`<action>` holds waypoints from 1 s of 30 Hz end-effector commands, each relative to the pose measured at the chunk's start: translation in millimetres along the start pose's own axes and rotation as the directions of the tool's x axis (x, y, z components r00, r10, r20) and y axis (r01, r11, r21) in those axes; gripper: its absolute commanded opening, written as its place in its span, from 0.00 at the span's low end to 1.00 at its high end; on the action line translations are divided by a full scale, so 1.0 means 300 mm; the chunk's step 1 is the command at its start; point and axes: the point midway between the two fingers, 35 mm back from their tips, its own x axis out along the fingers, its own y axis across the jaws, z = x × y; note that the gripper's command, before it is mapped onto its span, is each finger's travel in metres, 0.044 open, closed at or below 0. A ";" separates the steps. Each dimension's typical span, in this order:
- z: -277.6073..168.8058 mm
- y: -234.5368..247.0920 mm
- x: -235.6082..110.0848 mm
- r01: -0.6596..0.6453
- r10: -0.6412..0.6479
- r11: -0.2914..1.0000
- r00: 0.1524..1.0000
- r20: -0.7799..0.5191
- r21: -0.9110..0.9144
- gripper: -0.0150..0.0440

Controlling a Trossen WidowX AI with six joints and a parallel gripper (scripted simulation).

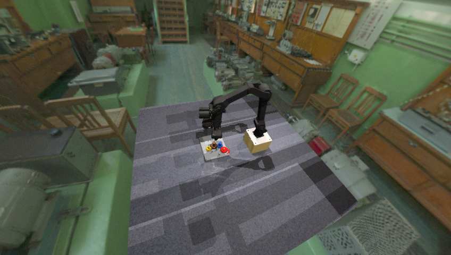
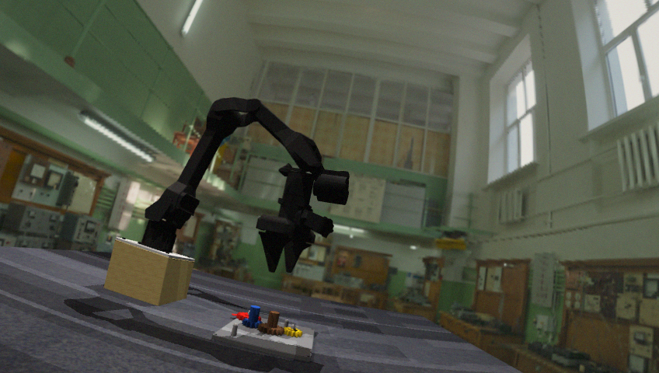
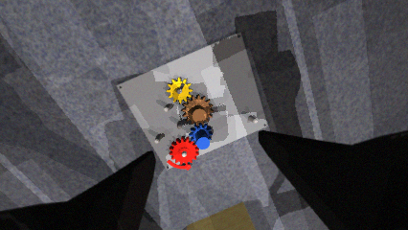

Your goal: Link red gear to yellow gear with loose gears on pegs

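The grey board (image 1: 207,156) (image 2: 277,345) (image 3: 136,93) lies on the table. The red gear (image 1: 224,150) (image 2: 241,315) (image 3: 184,148) and the yellow gear (image 1: 208,149) (image 2: 293,332) (image 3: 174,94) sit on it. Between them are a blue gear (image 1: 220,144) (image 2: 254,316) (image 3: 199,130) beside the red one and a brown gear (image 1: 214,145) (image 2: 273,318) (image 3: 197,103) beside the yellow one. In the wrist view the four form a chain, teeth appearing to meet. Both handled gears stand upright and look low on the board. My gripper (image 1: 216,138) (image 2: 280,271) (image 3: 208,146) is open and empty, well above the board.
Several empty pegs stand on the board, one (image 2: 234,329) (image 3: 253,119) off to one side and one (image 3: 158,139) near the red gear. The red arrow (image 3: 179,166) lies beside the red gear. The arm's box-shaped base (image 1: 257,143) (image 2: 143,274) (image 3: 225,220) stands near the board.
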 end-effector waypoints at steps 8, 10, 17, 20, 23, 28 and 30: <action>-0.001 0.000 -0.001 0.000 0.000 1.000 1.000 -0.001 -0.007 1.00; -0.001 0.004 -0.002 0.000 0.000 1.000 1.000 -0.001 -0.008 1.00; -0.047 0.239 -0.029 0.002 -0.001 0.998 1.000 0.006 -0.066 1.00; -0.100 0.375 -0.044 -0.001 0.001 0.998 1.000 0.007 -0.071 1.00; -0.173 0.502 -0.061 -0.005 0.006 0.997 1.000 0.009 -0.075 1.00; -0.332 0.684 -0.097 -0.015 0.015 0.998 1.000 0.001 -0.053 1.00; -0.408 0.746 -0.114 -0.019 0.019 0.999 1.000 -0.005 -0.038 1.00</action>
